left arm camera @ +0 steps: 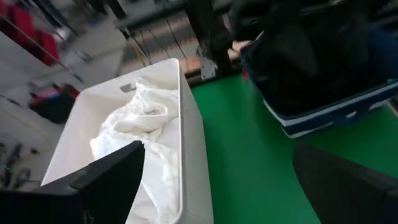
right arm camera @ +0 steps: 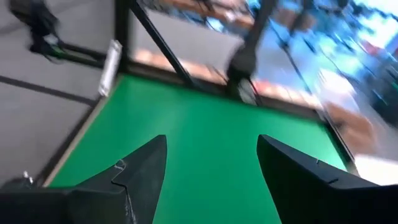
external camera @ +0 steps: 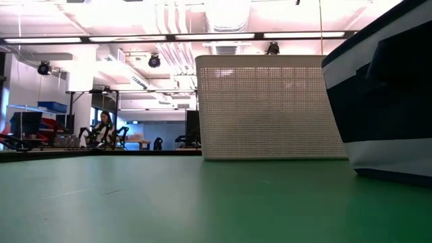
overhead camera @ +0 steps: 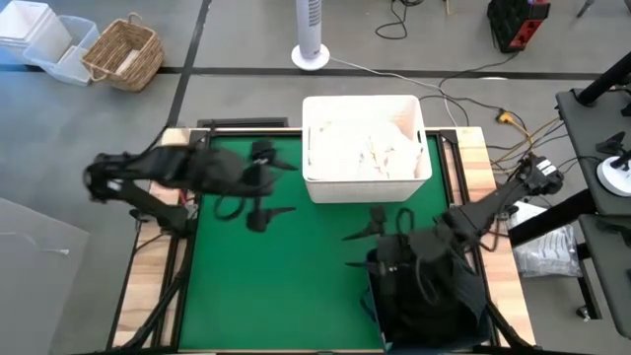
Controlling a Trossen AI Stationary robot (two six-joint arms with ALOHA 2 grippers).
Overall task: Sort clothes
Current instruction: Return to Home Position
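Observation:
White clothes (overhead camera: 367,150) lie heaped in the white plastic bin (overhead camera: 314,182) at the table's far middle. The left wrist view shows the white clothes (left arm camera: 140,134) crumpled inside it. Dark clothes (overhead camera: 424,296) fill the navy fabric bin (overhead camera: 373,296) at the near right, and the left wrist view shows these dark clothes (left arm camera: 298,56) too. My left gripper (overhead camera: 292,187) is open above the mat, left of the white bin, and holds nothing. My right gripper (overhead camera: 346,250) is open over the mat, just left of the navy bin, also holding nothing. No garment lies on the green mat.
The green mat (overhead camera: 286,286) is bare between the arms and toward the near left. In the low view the white bin (external camera: 270,108) and the navy bin (external camera: 385,101) stand side by side. A wicker basket (overhead camera: 123,54), a fan base (overhead camera: 311,54) and cables lie on the floor beyond the table.

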